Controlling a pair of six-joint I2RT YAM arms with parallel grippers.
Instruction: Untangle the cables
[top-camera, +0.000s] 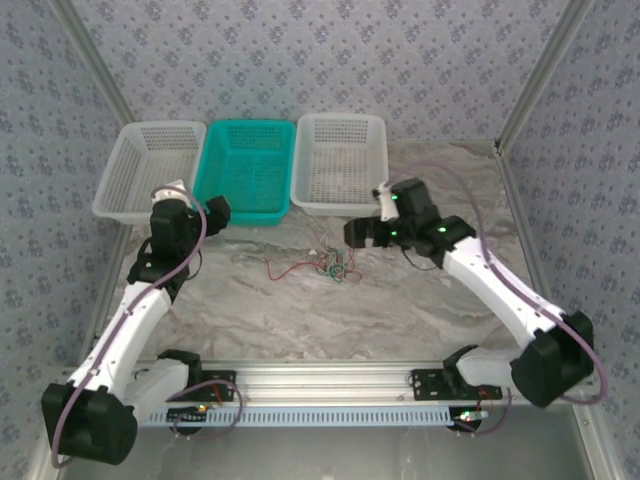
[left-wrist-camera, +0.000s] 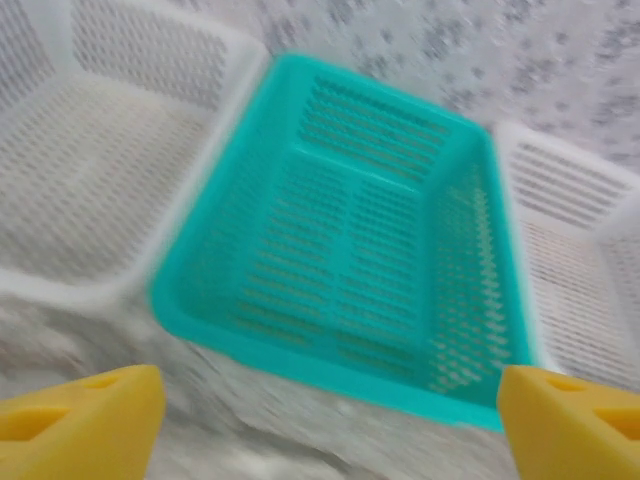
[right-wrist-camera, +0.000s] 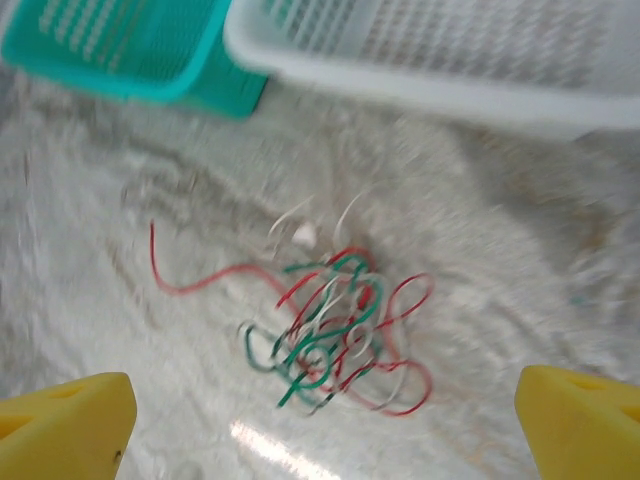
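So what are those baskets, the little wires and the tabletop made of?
The teal basket, left white basket and right white basket look like moulded plastic: perforated walls, smooth rims. The cables seem plastic-coated wire: thin, brightly coloured, curling loosely. The tabletop looks like veined stone or a printed laminate; I cannot tell which.

The left arm and right arm reach forward with their wrists angled inward. The left end effector and right end effector have jaws spread wide, gripping nothing.
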